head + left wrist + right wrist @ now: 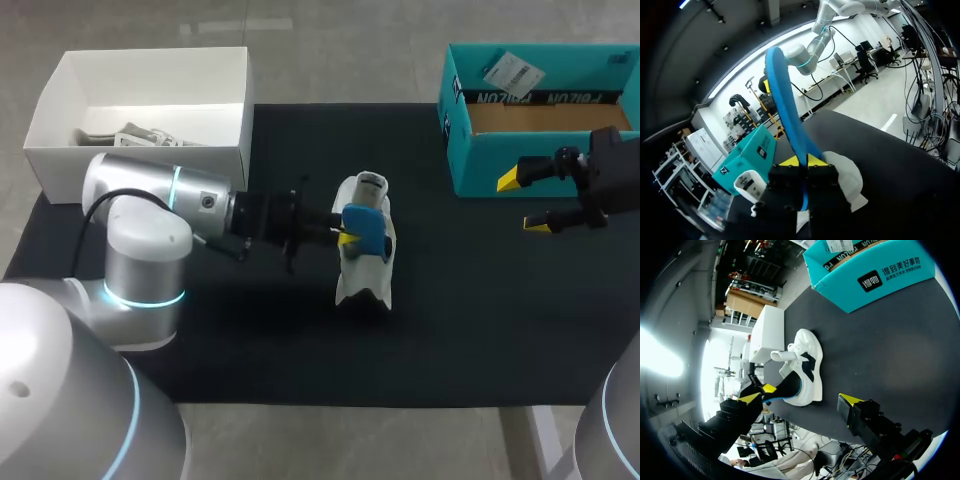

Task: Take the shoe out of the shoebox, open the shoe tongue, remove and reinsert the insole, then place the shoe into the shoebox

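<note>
Far left, well behind the L tool, there's a white box (pixel 160 85) w/ some greyish bits (pixel 140 135) in it, can't tell what they are. The L arm (pixel 150 200) comes in just in front of that box and lies low over the table's black mat (pixel 470 300).

L tool (pixel 345 237) (pixel 802 161) is clamped on the blue insole (pixel 365 230) (pixel 785 95). In the L wrist view both yellow tips are pinched together w/ the blue strip running between them, and the rest of the insole curves up and away from the tool. The shoe (pixel 365 285) (pixel 847 180) (pixel 807 365) is white, sitting on the mat right at the L tool's tips. It's out of the box, roughly mid-table. Its tongue (pixel 750 185) sticks up beside the tool. Can't tell how much of the insole is inside the shoe.

The teal shoebox (pixel 520 150) (pixel 747 157) (pixel 875 270) is lidless and sits well apart from the shoe, far ahead of the L tool and just beside the R tool.

R tool (pixel 522 203) (pixel 800 398) has its fingers spread wide w/ nothing between them, near the shoebox's front wall. In the R wrist view the shoe is well ahead of it, w/ the L tool's yellow tip showing at the shoe.
</note>
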`<state>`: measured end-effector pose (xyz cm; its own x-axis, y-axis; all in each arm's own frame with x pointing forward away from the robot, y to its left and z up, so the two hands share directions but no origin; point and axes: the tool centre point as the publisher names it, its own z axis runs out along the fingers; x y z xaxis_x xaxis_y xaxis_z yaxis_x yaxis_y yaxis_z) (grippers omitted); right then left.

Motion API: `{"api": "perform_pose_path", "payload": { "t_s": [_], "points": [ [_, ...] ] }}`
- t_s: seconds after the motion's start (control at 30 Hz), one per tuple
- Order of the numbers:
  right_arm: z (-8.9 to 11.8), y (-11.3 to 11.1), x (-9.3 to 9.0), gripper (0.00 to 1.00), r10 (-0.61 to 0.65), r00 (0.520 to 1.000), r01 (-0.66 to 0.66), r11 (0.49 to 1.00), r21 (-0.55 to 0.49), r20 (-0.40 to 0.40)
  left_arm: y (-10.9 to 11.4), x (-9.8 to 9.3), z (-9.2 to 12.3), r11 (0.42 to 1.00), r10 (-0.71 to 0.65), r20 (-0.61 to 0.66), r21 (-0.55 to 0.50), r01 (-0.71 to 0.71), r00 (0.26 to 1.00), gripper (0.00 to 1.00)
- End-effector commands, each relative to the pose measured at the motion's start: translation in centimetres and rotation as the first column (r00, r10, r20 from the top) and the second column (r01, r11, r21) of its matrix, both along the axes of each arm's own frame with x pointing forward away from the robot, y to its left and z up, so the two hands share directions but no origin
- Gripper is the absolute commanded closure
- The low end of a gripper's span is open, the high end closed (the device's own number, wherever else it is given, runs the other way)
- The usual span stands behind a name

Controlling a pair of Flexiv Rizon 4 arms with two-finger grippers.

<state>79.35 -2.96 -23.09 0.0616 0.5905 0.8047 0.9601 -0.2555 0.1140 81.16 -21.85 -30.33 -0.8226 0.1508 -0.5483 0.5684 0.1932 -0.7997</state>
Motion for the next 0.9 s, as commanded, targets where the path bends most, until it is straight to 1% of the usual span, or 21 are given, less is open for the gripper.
{"api": "perform_pose_path", "payload": {
  "t_s": [0.03, 0.27, 0.33, 0.6, 0.73, 0.77, 0.8, 0.83, 0.87, 0.9],
  "points": [
    [0.0, 0.1, 0.0, 0.00, -0.002, 1.000, 0.002, 1.000, -0.003, -0.002, -0.3, -0.2, 0.4, 1.000, 0.014, 0.010, -0.017, -0.014, 1.000, 1.00],
    [0.0, 0.1, 0.0, 0.00, -0.002, 1.000, 0.002, 1.000, -0.003, -0.002, -0.4, -0.1, 1.7, 0.997, 0.025, 0.059, -0.078, -0.020, 0.998, 1.00],
    [0.0, 0.1, 0.0, 0.00, -0.002, 1.000, 0.002, 1.000, -0.003, -0.002, -0.3, -0.1, 1.8, 0.997, 0.024, 0.064, -0.079, -0.019, 0.998, 1.00],
    [0.0, 0.1, 0.0, 0.00, -0.002, 1.000, 0.002, 1.000, -0.003, -0.002, -0.2, 0.5, 0.8, 0.998, 0.041, 0.070, -0.058, -0.037, 0.997, 1.00],
    [0.0, 0.1, 0.0, 0.00, -0.002, 1.000, 0.002, 1.000, -0.003, -0.002, -0.3, 0.4, 0.9, 0.998, 0.033, 0.073, -0.054, -0.029, 0.997, 1.00],
    [0.0, 0.1, 0.0, 0.00, -0.002, 1.000, 0.002, 1.000, -0.003, -0.002, -0.3, 0.4, 0.9, 0.998, 0.031, 0.073, -0.053, -0.027, 0.997, 0.78],
    [0.0, 0.1, 0.0, 0.00, -0.002, 1.000, 0.002, 1.000, -0.003, -0.002, -0.2, 0.4, 1.0, 0.998, 0.027, 0.075, -0.050, -0.024, 0.997, 0.60],
    [0.0, 0.1, 0.0, 0.00, -0.002, 1.000, 0.002, 1.000, -0.003, -0.002, -0.2, 0.4, 1.0, 0.999, 0.024, 0.074, -0.048, -0.021, 0.997, 0.59],
    [0.0, 0.1, 0.0, 0.00, -0.002, 1.000, 0.002, 1.000, -0.003, -0.002, -0.1, 0.4, 1.1, 0.999, 0.023, 0.074, -0.046, -0.020, 0.997, 0.62],
    [0.0, 0.1, 0.0, 0.00, -0.002, 1.000, 0.002, 1.000, -0.003, -0.002, -0.1, 0.4, 1.1, 0.999, 0.021, 0.075, -0.042, -0.018, 0.997, 0.63]
  ]
}}
